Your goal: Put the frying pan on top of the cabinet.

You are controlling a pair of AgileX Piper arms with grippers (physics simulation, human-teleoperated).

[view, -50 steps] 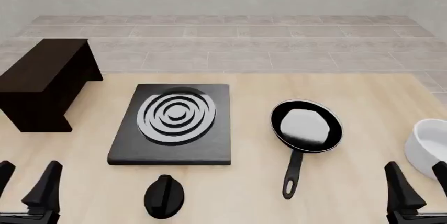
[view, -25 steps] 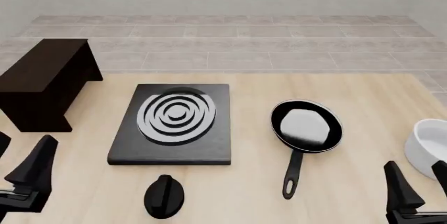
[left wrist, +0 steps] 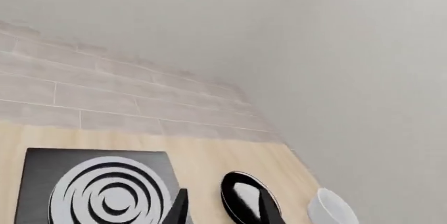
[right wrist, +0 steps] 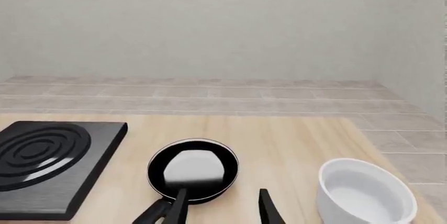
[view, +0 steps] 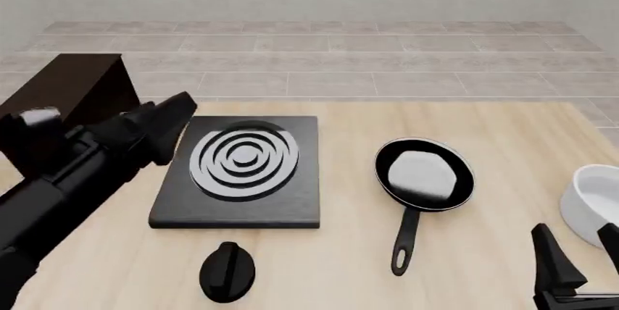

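The frying pan [view: 424, 174] lies on the table right of centre, its thin handle [view: 404, 241] pointing toward me. It also shows in the right wrist view as frying pan [right wrist: 193, 169] and in the left wrist view as frying pan [left wrist: 241, 198]. The dark cabinet [view: 82, 82] stands at the far left, partly hidden by my left arm. My left gripper [view: 164, 118] hovers open by the stove plate's left edge, well left of the pan, holding nothing. My right gripper [view: 583, 252] stands open and empty at the near right, right of the handle.
A black square stove plate [view: 242, 169] with grey rings sits mid-table, and a black knob [view: 227, 271] lies in front of it. A white bowl [view: 592, 205] stands at the right edge, close to my right gripper. Beyond the table lies tiled floor.
My left arm has risen from the near left corner and swung forward and right, now crossing in front of the cabinet. The pan and right arm have not moved.
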